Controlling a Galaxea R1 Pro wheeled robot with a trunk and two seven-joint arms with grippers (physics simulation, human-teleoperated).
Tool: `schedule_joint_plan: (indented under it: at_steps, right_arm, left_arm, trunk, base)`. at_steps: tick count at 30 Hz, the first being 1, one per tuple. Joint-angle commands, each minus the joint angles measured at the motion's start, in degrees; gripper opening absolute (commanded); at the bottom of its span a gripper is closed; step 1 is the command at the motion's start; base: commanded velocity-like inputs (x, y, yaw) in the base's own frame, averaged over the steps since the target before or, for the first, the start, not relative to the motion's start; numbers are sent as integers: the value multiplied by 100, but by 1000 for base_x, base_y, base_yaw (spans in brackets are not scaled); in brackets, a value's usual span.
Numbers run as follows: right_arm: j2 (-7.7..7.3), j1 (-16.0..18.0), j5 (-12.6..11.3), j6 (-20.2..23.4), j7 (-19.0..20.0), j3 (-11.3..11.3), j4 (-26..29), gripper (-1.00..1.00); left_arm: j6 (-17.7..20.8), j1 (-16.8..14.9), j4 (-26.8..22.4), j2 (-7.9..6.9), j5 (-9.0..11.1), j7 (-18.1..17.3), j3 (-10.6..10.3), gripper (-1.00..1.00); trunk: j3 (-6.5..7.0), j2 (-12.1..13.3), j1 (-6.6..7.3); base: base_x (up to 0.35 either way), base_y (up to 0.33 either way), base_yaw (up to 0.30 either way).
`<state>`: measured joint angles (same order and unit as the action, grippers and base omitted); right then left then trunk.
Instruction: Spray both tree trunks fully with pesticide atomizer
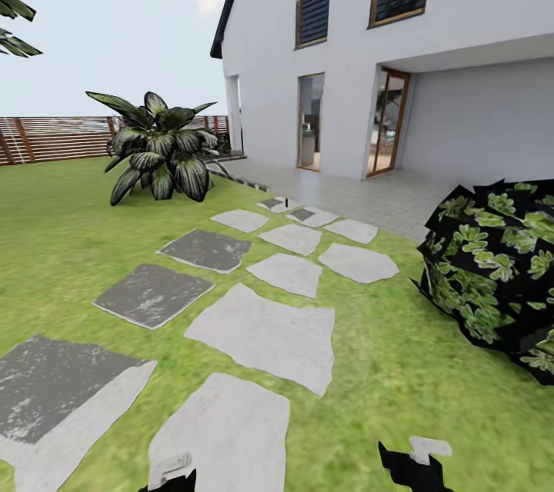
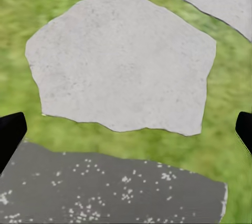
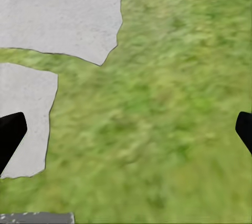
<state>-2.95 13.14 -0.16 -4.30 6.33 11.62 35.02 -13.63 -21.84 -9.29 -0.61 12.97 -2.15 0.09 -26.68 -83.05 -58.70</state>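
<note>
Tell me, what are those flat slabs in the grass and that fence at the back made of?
The pale slabs look like matte, rough-cut stone: irregular edges, faintly speckled grey faces. The darker slabs seem like slate or weathered stone, streaked with white. The fence looks like reddish-brown wooden slats laid horizontally, though that's a guess from this far away.

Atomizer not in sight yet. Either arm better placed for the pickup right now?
Neither. Left gripper hangs open over stepping stones; right gripper open over grass. Both empty, equally ready.
</note>
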Motion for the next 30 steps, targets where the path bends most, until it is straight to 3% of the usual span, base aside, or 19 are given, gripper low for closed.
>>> schedule_joint_plan:
  at_steps: [1, 30]
  right_arm:
    - [2, 4, -2, -18, 47, 30, -4, 100]
    - [5, 4, -2, -18, 53, 26, -4, 100]
  left_arm:
    - [-16, -4, 6, -1, 39, -22, -1, 100]
    - [-16, -4, 6, -1, 39, -22, -1, 100]
  trunk:
    - [-6, -3, -3]
    - [-6, -3, -3]
  base:
    - [335, 0, 2]
    - [335, 0, -26]
